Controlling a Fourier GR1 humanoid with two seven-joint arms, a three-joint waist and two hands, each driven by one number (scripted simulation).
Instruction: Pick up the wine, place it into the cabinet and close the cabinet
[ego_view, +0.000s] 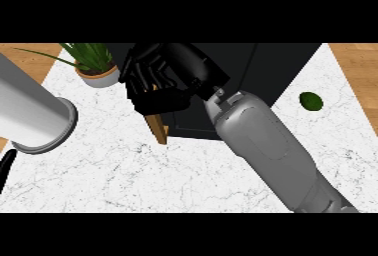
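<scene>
Widest of all, a white marbled surface (148, 180), running off three edges of the head view. On its far middle, a black cabinet (251, 75), standing open. Across the near right, a grey right forearm (266, 150), slanting up and left toward that cabinet. At the far left, a broad grey cylinder (29, 115), probably the left forearm seen close. Below it, a black sliver at the edge, perhaps the left robot hand (5, 167); too little showing to tell open from closed.

Next in size, the right robot hand (159, 80), fingers curled, apparently clamped on the top of the brown door (158, 129). Seen edge-on, with the long axis running from under the fingers down toward the near side, just left of the cabinet's opening. Right arm plainly the nearer one, already on the door.

No wine anywhere on the surface; judged to be inside the cabinet, hidden behind the hand. To shut up, swing the door rightward, toward the black front.

Smaller: a potted plant (96, 70) at the far left. Smallest: a green fruit (311, 101), well apart on the right.
</scene>
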